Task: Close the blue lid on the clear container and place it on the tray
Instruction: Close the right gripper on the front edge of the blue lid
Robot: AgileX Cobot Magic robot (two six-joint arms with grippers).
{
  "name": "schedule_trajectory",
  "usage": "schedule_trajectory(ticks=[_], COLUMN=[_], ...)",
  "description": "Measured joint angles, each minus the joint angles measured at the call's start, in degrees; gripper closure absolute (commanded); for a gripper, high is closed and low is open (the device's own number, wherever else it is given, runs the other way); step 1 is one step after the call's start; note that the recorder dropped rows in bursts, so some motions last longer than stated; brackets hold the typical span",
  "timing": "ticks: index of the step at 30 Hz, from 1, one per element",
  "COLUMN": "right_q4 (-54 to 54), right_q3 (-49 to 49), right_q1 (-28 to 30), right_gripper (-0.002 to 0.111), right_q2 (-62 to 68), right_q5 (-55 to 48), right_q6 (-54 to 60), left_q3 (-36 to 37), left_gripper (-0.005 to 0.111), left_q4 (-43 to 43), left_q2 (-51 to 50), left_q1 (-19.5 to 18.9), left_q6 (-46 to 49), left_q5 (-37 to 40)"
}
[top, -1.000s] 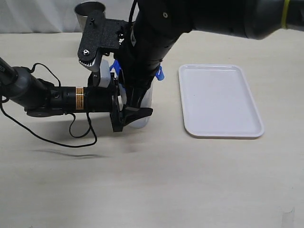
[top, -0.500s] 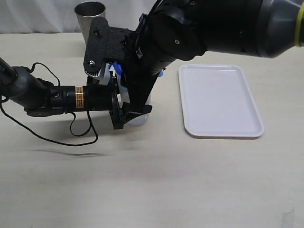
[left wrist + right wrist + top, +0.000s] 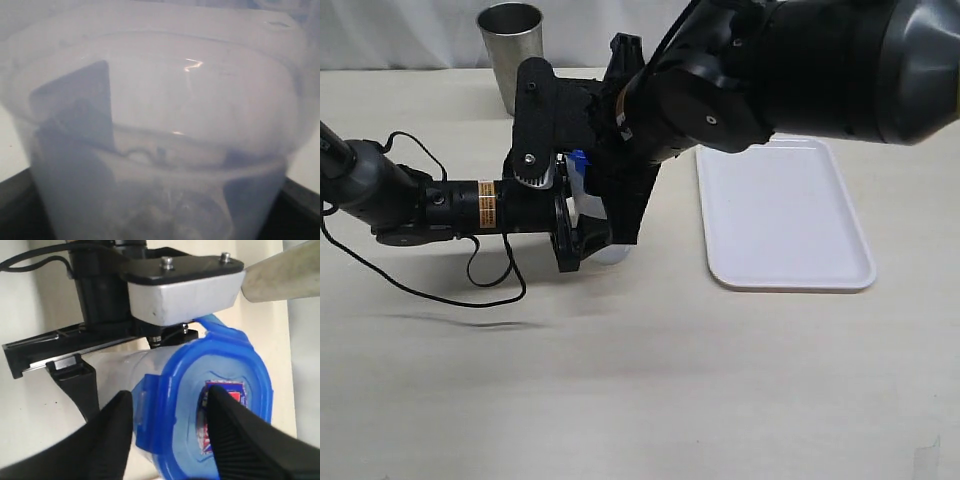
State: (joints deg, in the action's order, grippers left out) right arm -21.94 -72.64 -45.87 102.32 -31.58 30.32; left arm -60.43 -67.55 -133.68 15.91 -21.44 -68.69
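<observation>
The left pincer (image 3: 585, 238) pinches the container (image 3: 160, 125), which stands on the counter (image 3: 640, 380). The lid (image 3: 225, 360) sits on its top. The right pincer (image 3: 170, 390) is partly open just above the lid, one finger over the sticker (image 3: 222, 412). The tray (image 3: 785, 215) lies at 3 o'clock of the container, apart from it.

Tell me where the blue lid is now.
The blue lid sits atop the clear container, under the right gripper; in the exterior view that is left of the tray.
</observation>
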Motion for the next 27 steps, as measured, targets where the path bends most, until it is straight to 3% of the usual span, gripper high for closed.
schedule_trajectory(ticks=[9,16,20,24,27], right_q4=[12.6,19.6,21.5,22.3,26.6], right_q3=[-2.9,-3.5,-3.5,-3.9,-3.9], right_q1=[0.7,0.8,2.6,7.2,11.0], right_gripper=[0.063,0.063,0.064,0.068,0.068], right_q2=[-4.6,-8.6,-11.3,-12.7,-12.4], right_q5=[-10.9,-12.7,-10.0,-8.5,-10.5], right_q6=[2.0,3.2,-5.2,-21.8,-27.2], left_q3=[0.0,0.0,0.0,0.0,0.0], left_gripper=[0.107,0.107,0.107,0.107,0.107], left_q4=[-1.2,-1.4,-1.4,-1.4,-1.4], left_q2=[0.0,0.0,0.0,0.0,0.0], left_q1=[0.0,0.0,0.0,0.0,0.0], left_q6=[0.5,0.5,0.5,0.5,0.4], left_q5=[-0.9,-0.9,-0.9,-0.9,-0.9])
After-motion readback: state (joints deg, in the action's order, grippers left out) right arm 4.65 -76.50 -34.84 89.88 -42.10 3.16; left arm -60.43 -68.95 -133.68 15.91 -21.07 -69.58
